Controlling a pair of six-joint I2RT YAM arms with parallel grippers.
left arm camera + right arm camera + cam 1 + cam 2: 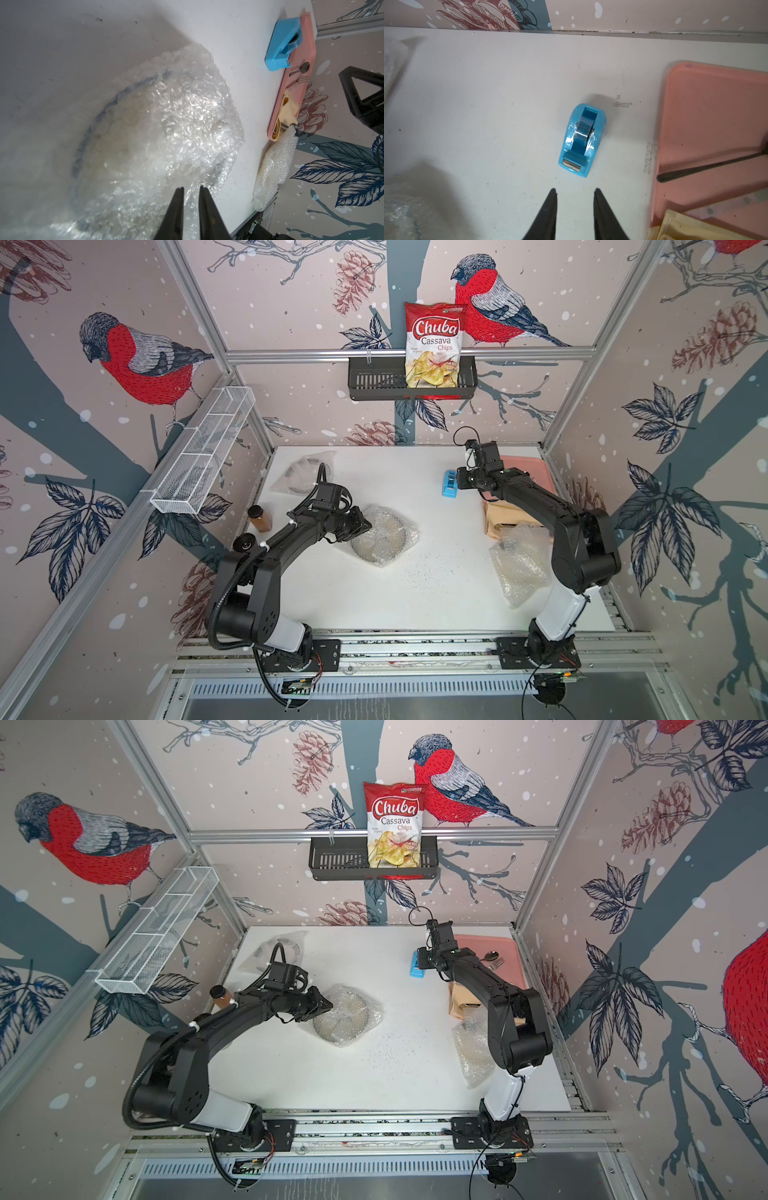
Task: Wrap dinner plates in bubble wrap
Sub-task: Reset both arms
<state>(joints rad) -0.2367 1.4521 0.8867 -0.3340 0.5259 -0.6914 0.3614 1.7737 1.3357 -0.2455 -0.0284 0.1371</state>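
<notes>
- The left claw, two black tapered fingers, stands parted by a narrow gap right over crumpled film. Nothing is clearly pinched between them.
- Under it a round ceramic dinner plate with a dark green-teal rim lies flat and face up near the middle of the white counter. Being round, it shows no long axis.
- Clear bubbled plastic wrap is folded over that plate in glossy, wrinkled layers, so the rim shows only as a blurred arc.
- The right claw is open wider and empty, above bare counter.
- Just ahead of its tips stands a sky-blue plastic tape dispenser. Its long axis is in line with the claw, and its serrated cutter end points toward the fingertips.
- Beside the dispenser lies a smooth pink rectangular tray.
- A second film-wrapped bundle lies at the far left corner.
- A loose bubbled sheet lies along the right edge, its long axis running near to far.
</notes>
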